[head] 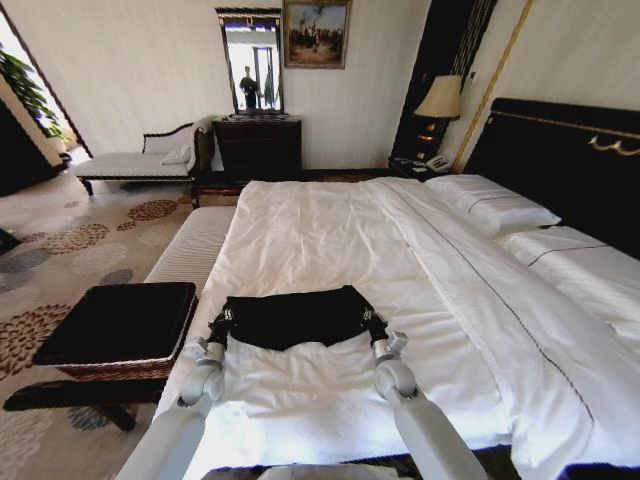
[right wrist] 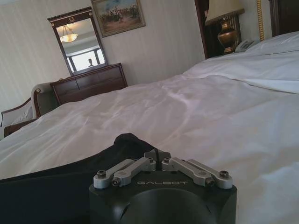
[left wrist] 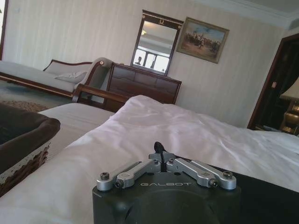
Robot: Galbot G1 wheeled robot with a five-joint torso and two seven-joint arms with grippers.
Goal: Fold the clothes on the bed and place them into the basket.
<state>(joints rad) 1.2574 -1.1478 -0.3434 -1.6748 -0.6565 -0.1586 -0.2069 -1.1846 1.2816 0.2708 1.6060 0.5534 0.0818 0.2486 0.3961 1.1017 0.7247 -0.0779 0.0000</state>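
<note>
The clothes, a black shirt, lie in a flat band across the near part of the bed. My left gripper sits at the shirt's left near corner, and my right gripper at its right near corner. Each is shut, with a bit of black cloth pinched between the fingers. The left wrist view shows the left gripper with the cloth beside it. The right wrist view shows the right gripper on the cloth. The basket, wicker with a black top, stands beside the bed on my left.
A long pale bench runs along the bed's left side beyond the basket. Pillows and the black headboard lie far right. A chaise, a dresser and a lamp line the far wall.
</note>
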